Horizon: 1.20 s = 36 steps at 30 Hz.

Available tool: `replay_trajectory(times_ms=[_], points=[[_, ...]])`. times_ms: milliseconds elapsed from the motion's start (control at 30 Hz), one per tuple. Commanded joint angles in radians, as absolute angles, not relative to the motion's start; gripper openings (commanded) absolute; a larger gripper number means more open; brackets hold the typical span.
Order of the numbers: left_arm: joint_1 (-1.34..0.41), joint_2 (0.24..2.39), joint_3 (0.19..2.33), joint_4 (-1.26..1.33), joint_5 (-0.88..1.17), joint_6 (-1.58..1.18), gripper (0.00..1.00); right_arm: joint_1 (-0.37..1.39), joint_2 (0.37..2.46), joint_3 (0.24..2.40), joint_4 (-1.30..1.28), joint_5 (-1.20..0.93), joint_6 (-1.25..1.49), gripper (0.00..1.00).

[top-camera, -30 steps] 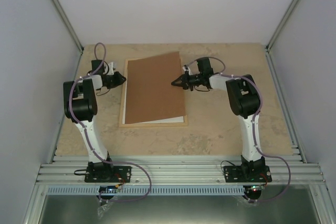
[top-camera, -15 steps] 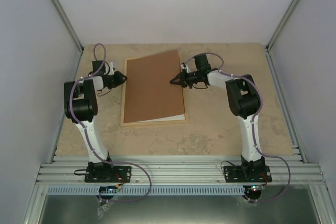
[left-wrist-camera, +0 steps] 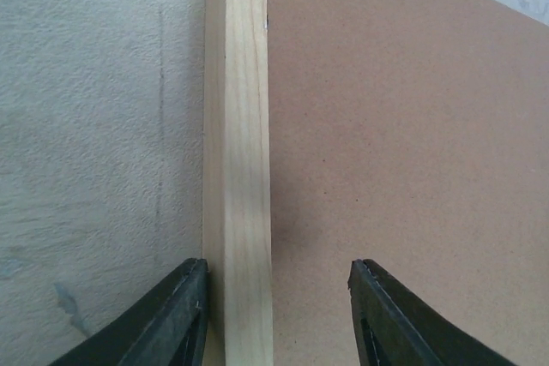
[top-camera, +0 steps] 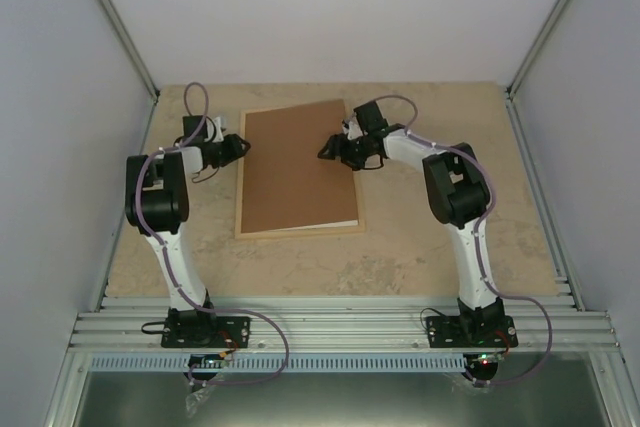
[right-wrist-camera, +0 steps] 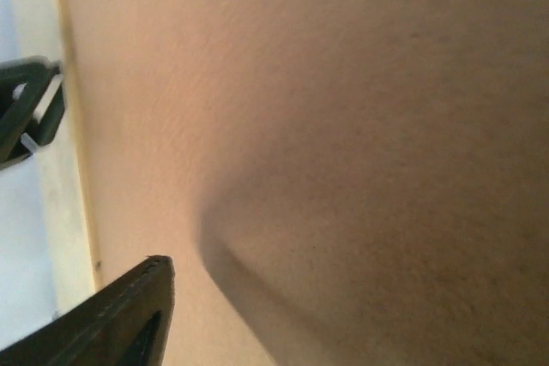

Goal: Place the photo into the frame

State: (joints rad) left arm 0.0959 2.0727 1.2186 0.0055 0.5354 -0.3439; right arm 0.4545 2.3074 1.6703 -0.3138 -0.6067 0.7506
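Little changed from its skewed lie of a second ago, the brown backing board (top-camera: pixel 298 169) still sits askew in the frame (top-camera: pixel 239 187), and both arms have closed in on it. The left gripper (top-camera: pixel 240 144) has moved up to the frame's left rail and widened. In the left wrist view its fingers (left-wrist-camera: pixel 182 319) stand apart astride the pale wooden rail, one just beside the rail's outer edge over the table (left-wrist-camera: pixel 94 126), the other over the board. Nothing is clamped between them.

The right gripper (top-camera: pixel 328 150) has moved in from the board's right edge and now hangs over the board's far half, released. Its wrist view shows a single finger (right-wrist-camera: pixel 120 319) off to one side above bare brown board, with nothing against it and the frame's pale rail beyond its tip.

The photo (top-camera: pixel 338 227) lies under the board inside the frame. Only a thin white sliver shows at the near right corner, on the base side of the right gripper and well apart from the left gripper.
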Motion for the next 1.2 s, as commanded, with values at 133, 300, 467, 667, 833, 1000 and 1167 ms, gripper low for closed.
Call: replay_trajectory(times_ms=[133, 300, 467, 667, 833, 1000, 1167], points=[[0.041, 2.126, 1.172, -0.134, 0.592, -0.367, 0.48, 0.497, 2.333, 1.722, -0.5, -0.335, 0.728, 0.98], [0.041, 2.116, 1.168, -0.134, 0.58, -0.367, 0.48, 0.499, 2.32, 1.778, -0.537, -0.306, 0.708, 0.98], [0.041, 2.127, 1.178, -0.141, 0.582, -0.368, 0.48, 0.499, 2.31, 1.821, -0.553, -0.314, 0.691, 0.98], [0.042, 2.129, 1.18, -0.143, 0.587, -0.363, 0.48, 0.485, 2.298, 1.815, -0.539, -0.406, 0.68, 0.98], [0.042, 2.133, 1.179, -0.14, 0.591, -0.364, 0.47, 0.456, 2.285, 1.822, -0.546, -0.499, 0.653, 0.98], [0.042, 2.134, 1.178, -0.137, 0.594, -0.367, 0.47, 0.444, 2.257, 1.838, -0.579, -0.524, 0.619, 0.98], [0.042, 2.131, 1.173, -0.135, 0.591, -0.37, 0.46, 0.423, 2.248, 1.849, -0.629, -0.544, 0.612, 0.98]])
